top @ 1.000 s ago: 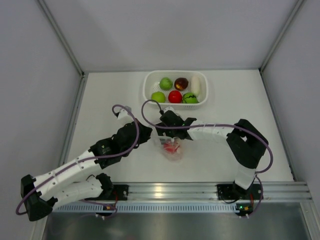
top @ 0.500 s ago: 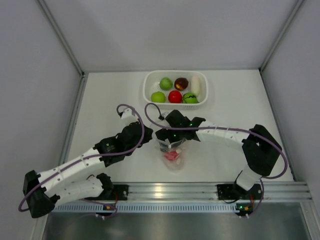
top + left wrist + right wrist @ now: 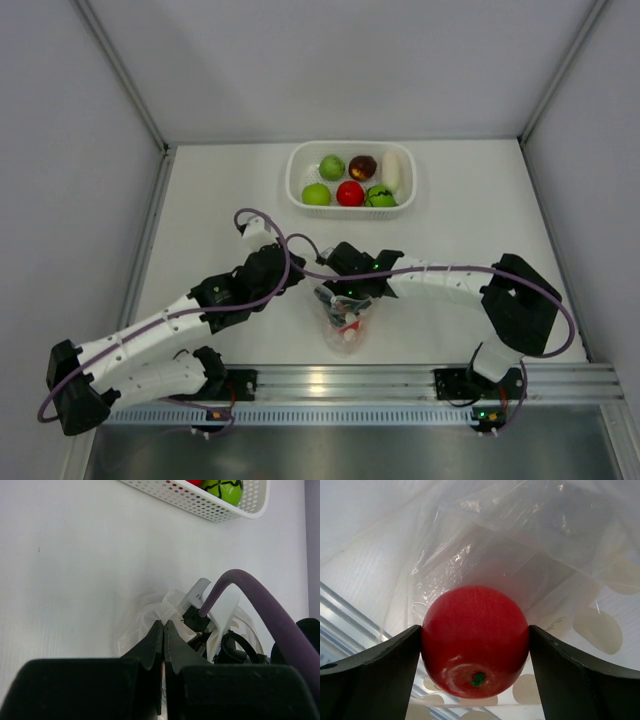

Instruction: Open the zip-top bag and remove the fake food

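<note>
Right hand (image 3: 345, 298) nearer, white table (image 3: 215, 200)

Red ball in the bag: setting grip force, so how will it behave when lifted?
Likely rigid: the red ball looks undeformed between the right pincer's fingers. Its glossy skin may slip. Round, so it would probably roll if dropped.
</note>
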Robot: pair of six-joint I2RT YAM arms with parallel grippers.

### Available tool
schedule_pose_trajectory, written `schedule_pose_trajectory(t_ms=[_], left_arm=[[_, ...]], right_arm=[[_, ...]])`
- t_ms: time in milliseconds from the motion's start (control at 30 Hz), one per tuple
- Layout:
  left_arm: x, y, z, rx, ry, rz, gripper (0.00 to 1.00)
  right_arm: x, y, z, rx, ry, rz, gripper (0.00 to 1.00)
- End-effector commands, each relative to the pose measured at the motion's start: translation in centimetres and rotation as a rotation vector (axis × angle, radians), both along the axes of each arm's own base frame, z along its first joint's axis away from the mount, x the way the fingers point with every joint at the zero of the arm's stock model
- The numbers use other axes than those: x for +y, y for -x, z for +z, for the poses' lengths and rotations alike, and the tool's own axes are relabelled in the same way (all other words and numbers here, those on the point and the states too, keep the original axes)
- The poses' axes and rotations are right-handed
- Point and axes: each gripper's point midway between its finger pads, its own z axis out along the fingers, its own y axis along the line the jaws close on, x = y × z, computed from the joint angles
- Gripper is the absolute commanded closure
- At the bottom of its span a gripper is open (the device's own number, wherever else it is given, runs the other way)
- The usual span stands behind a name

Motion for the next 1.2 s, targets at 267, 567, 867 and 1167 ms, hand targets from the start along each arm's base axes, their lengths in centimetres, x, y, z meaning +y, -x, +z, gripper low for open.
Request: schedule_pose_trajectory(t_ms=[267,567,867,1167], left_arm=[[0.4,-0.5,2.0,-0.051,0.017,0.021,1.0],[-1.1,0.4,4.2,-0.064,0.076,-0.078,1.0],[-1.9,2.3,8.1,-0.179,0.125,-0.248,1.0],[3.4,0.1,6.4,-0.177,-0.102,-0.01,1.0]], right_arm=[[1.8,0.4,3.7,-0.071,-0.077,0.019,0.42],[3.2,-3.0,12.3,-0.275,-0.19,-0.038,0.43],[4.9,-6.2,17.5,-0.406,-0.213,-0.069,0.48],[4.2,-4.9,23.3,-0.445,-0.35,-0.024,0.49]])
